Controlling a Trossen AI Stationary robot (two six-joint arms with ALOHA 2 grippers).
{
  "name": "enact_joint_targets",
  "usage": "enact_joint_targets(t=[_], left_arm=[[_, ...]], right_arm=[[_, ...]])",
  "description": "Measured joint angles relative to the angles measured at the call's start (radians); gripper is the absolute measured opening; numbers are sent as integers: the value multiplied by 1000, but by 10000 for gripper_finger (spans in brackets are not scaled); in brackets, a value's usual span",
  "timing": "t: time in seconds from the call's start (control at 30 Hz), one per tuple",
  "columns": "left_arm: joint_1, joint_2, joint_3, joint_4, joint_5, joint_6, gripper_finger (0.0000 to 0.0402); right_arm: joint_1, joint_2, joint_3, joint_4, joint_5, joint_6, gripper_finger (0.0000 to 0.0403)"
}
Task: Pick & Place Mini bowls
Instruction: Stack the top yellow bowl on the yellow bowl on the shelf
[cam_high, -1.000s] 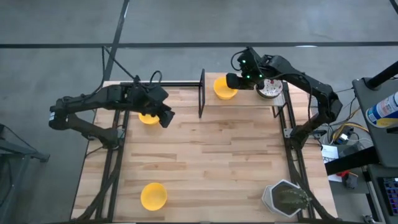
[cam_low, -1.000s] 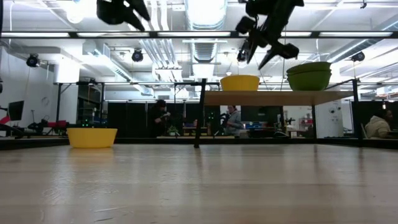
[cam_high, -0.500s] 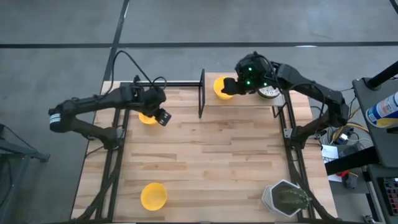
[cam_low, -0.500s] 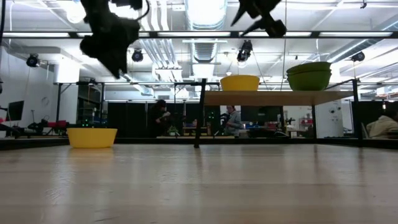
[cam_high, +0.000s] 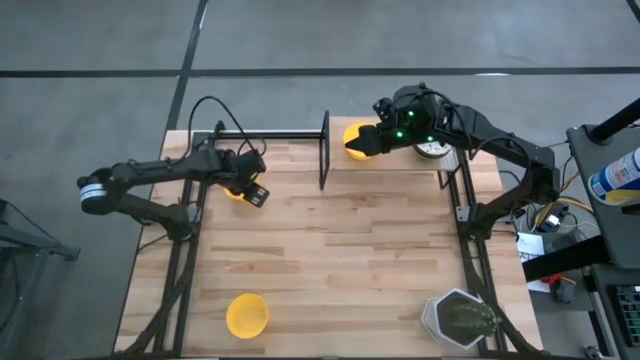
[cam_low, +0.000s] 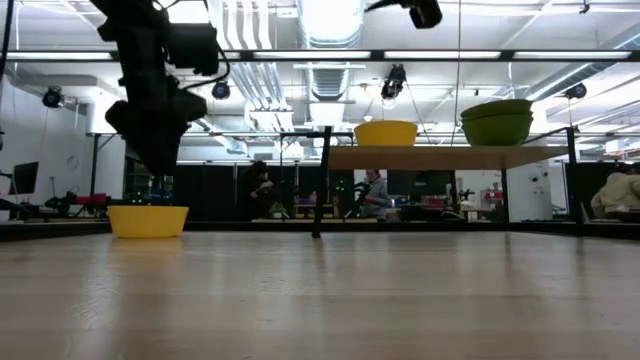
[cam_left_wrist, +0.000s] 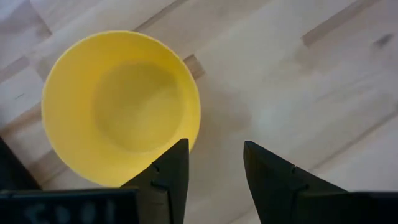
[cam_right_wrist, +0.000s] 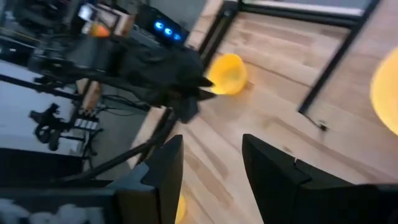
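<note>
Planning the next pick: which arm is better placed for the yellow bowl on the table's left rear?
Left. The left gripper hangs open right over that plain yellow round bowl, one finger at its rim. The right gripper is across the table by the raised shelf's yellow bowl.

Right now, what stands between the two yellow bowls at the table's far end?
In the high view, a black upright post stands between the left bowl and the right bowl.

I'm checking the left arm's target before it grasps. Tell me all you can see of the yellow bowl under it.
The yellow bowl is small, round, plain bright yellow, smooth and empty. It stands upright on the wooden table near its far left edge. The left end effector hangs open above its rim, not touching it.
</note>
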Motion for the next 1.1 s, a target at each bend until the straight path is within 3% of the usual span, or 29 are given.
enact_joint_targets(t=[0.4, 0.73, 0.83, 1.0, 1.1], left_arm=[[19, 0, -171, 153, -8, 6, 145], [23, 0, -238, 164, 3, 11, 143], [23, 0, -240, 166, 14, 25, 119], [23, 0, -240, 188, 33, 35, 18], [23, -1, -231, 209, 75, 37, 8]], right_arm=[[13, 0, 38, 20, 8, -3, 156], [13, 0, 37, 37, 30, -4, 148], [13, 0, 37, 37, 30, -9, 149], [13, 0, 36, 36, 56, -16, 150], [13, 1, 33, 37, 56, -18, 150]])
